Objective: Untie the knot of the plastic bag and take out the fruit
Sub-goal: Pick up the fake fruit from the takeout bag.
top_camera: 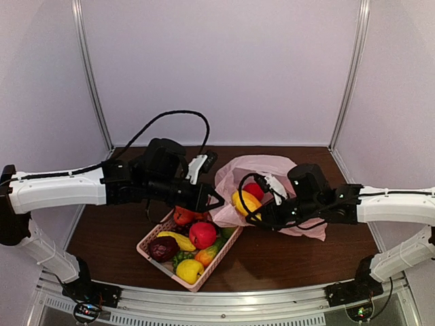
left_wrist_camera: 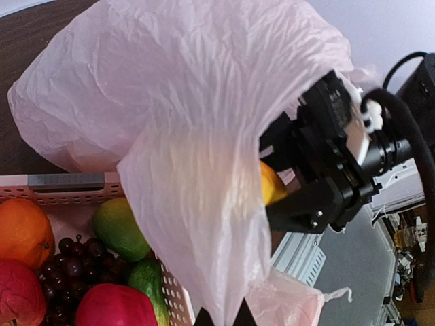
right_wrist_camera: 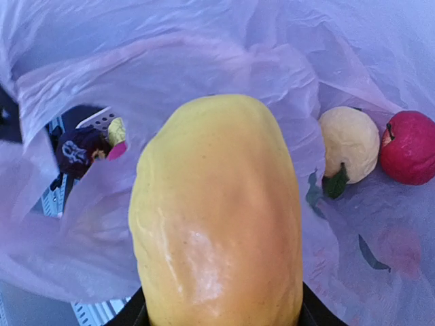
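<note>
The pink plastic bag (top_camera: 268,170) lies open on the table behind the basket; no knot shows. My left gripper (top_camera: 214,198) is shut on the bag's rim, and in the left wrist view the film (left_wrist_camera: 197,204) hangs pinched between the fingertips of that gripper (left_wrist_camera: 221,318). My right gripper (top_camera: 250,207) reaches into the bag's mouth and is shut on a yellow-orange fruit (top_camera: 245,201). This fruit (right_wrist_camera: 217,217) fills the right wrist view, above the right gripper (right_wrist_camera: 221,320). A pale yellow fruit with a leaf (right_wrist_camera: 349,144) and a red apple (right_wrist_camera: 408,147) lie deeper in the bag.
The pink latticed basket (top_camera: 151,236) stands front left of the bag and holds several fruits: a red apple (top_camera: 202,234), a dark maroon fruit (top_camera: 163,249), a yellow one (top_camera: 189,271), an orange (left_wrist_camera: 24,231) and grapes (left_wrist_camera: 75,261). The table's front rail (top_camera: 224,302) is near.
</note>
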You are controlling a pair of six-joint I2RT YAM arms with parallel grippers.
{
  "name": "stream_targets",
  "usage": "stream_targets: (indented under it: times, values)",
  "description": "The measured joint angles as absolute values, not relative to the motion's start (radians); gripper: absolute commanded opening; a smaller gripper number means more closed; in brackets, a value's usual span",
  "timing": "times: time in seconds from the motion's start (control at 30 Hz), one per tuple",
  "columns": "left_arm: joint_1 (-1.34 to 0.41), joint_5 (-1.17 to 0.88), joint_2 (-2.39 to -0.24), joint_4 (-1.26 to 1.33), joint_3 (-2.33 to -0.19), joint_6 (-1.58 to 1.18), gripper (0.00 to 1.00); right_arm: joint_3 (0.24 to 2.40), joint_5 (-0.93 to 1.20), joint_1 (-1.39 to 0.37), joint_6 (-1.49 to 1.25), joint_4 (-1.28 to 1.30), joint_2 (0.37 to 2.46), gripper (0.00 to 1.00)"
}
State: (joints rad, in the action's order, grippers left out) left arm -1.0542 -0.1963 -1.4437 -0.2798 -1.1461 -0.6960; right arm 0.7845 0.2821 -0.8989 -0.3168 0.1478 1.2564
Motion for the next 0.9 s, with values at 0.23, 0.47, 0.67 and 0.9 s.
stream_targets:
  times: [0.23, 0.47, 0.67, 0.9]
  values:
    - [-1.027, -0.208, -1.445, -0.256, -1.146, -0.698, 0.00, 0.784, 0.263, -0.996, -0.337, 0.243, 1.110, 0.48]
    - [-1.026, -0.232, -1.483, -0.238, -1.151, -0.696, 0.21, 0.784, 0.262, -1.004, -0.394, 0.216, 0.972, 0.49]
    - [-1.016, -0.223, -1.482, -0.263, -1.166, -0.670, 0.80, 0.840, 0.248, -1.022, -0.400, 0.243, 0.954, 0.49]
    - [-0.969, -0.193, -1.335, -0.369, -1.168, -0.619, 0.95, 0.965, 0.199, -1.114, -0.396, 0.284, 1.011, 0.49]
